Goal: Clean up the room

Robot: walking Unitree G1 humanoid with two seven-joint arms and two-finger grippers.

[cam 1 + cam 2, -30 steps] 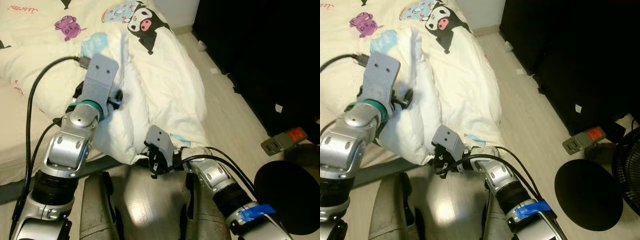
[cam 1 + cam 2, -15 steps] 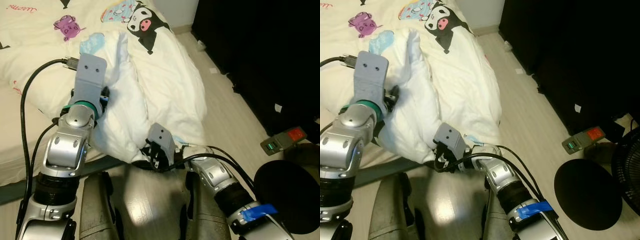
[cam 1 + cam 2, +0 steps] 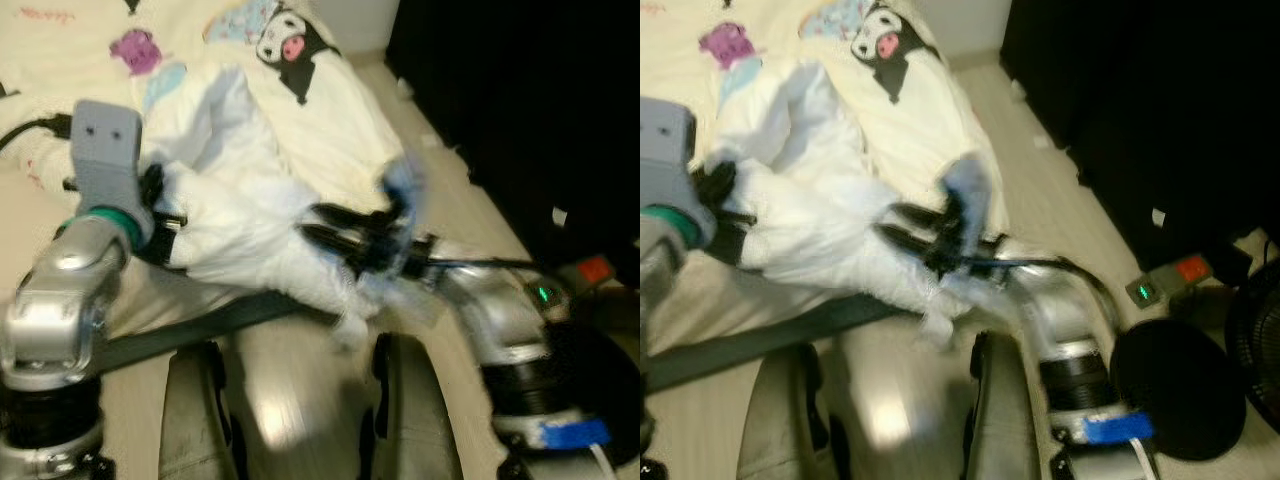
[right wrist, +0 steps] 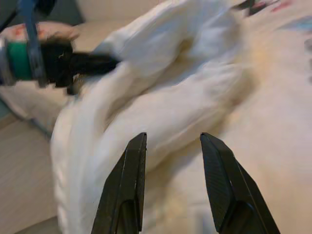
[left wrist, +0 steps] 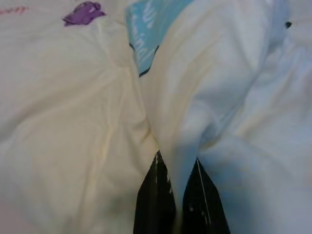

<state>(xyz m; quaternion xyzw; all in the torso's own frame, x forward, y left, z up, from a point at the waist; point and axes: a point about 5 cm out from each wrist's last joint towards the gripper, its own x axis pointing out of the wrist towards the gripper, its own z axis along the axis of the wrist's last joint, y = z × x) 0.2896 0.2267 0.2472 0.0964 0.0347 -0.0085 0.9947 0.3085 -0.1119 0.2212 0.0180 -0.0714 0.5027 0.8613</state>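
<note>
Left claw (image 5: 178,195) pinching duvet (image 5: 229,97) edge

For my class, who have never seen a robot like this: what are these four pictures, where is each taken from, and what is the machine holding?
This is a humanoid robot tidying a bed. Two pictures come from cameras in its head, looking down at its own silver arms. The other two come from cameras on each wrist, looking along two black fingers. On the bed lies a cream duvet printed with cartoon figures. The left gripper is shut on a fold of the duvet. The right gripper is open, above the duvet. The pictures are blurred by motion.
</note>
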